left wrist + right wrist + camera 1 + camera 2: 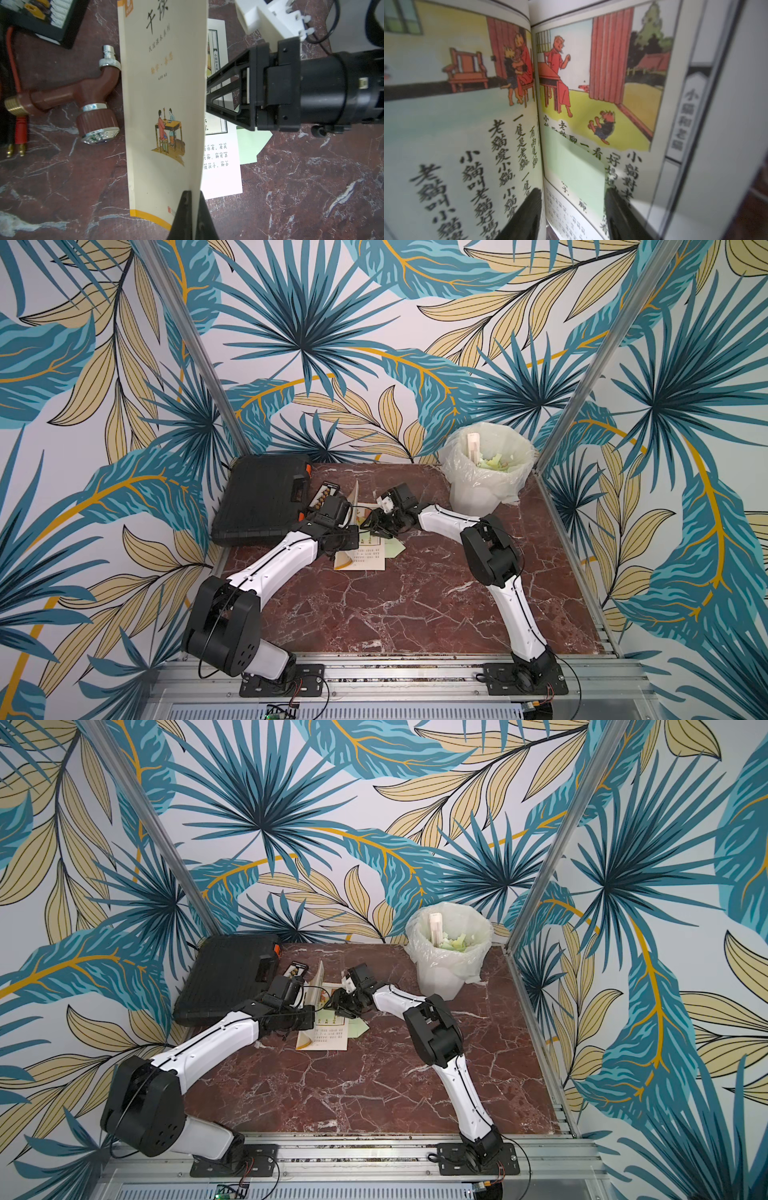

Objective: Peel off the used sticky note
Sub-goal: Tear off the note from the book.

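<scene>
I am working over a red-brown marble-look table (415, 605) boxed in by leaf-print walls (299, 344), with aluminium posts (199, 364) rising at the far corners and a slotted metal rail (395, 672) along the near edge where both arms are bolted down. Open marble runs from that rail to the middle of the table, and that is my best room for moving. The far half is crowded. A black tool case (262, 502) fills the far left corner and overhangs the table's left edge, and a white lined bin (486, 472) stands in the far right corner, just behind my right arm's elbow. The book (162, 104) lies open at mid-table. My left gripper (193, 192) is pressed together on the book's front cover and holds it upright, a wall between the two tools. Beyond that cover, just beside it, lie a brown tap fitting (83, 99), a black connector board (47, 16) and a red lead (20, 128). My right gripper (572, 191) reaches into the open pages with its jaws spread. The pale green sticky note (575, 166) sits on the page between them, close to the spine. I cannot tell whether either pad touches the paper. A second green note (253, 145) lies on the table, poking out past the page's outer edge.
</scene>
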Robot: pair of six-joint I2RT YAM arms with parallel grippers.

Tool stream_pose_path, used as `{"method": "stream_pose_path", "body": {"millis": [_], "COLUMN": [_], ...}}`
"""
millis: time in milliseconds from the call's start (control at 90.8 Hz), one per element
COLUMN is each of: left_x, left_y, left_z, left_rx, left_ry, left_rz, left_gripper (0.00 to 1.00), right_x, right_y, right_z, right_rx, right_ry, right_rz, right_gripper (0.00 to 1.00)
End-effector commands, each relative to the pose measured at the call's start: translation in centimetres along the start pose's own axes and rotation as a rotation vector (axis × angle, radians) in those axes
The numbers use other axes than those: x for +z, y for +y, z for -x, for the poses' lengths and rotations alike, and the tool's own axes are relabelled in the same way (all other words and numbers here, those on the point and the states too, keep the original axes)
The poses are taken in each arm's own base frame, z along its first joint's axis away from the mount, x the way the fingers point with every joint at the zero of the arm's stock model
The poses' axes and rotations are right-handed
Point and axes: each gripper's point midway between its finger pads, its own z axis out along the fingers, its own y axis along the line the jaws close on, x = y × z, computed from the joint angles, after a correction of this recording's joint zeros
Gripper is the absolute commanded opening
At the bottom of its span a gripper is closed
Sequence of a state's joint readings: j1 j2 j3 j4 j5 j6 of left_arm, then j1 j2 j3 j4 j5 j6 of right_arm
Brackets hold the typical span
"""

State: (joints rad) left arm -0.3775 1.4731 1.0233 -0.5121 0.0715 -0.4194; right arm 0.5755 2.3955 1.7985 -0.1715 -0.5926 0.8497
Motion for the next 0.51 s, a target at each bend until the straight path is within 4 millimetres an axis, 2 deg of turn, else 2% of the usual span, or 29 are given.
{"method": "stream_pose_path", "body": {"millis": [0,165,275,397,496], "left_x": [-0.4,-0.4,-0.4,-0.4,-0.4], "left_y": [-0.5,-0.3,-0.1,0.3,0.8], "left_z": [0.4,0.5,0.5,0.3,0.2], "left_rx": [-0.011,-0.016,-0.019,-0.017,-0.018], "left_ry": [-0.034,-0.036,-0.035,-0.028,-0.022], "left_rz": [-0.054,-0.058,-0.052,-0.026,0.002], "left_gripper": [0.00,0.00,0.00,0.00,0.00], "right_x": [2.1,2.3,2.0,1.7,1.3], "right_y": [-1.0,-0.3,0.0,0.3,0.7], "right_z": [-1.5,-1.4,-1.3,-1.2,-1.1], "right_rx": [0.036,0.069,0.069,0.071,0.070], "right_ry": [0.043,0.035,0.031,0.025,0.022], "right_rz": [0.039,0.101,0.105,0.104,0.103], "right_gripper": [0.51,0.40,0.27,0.08,0.00]}}
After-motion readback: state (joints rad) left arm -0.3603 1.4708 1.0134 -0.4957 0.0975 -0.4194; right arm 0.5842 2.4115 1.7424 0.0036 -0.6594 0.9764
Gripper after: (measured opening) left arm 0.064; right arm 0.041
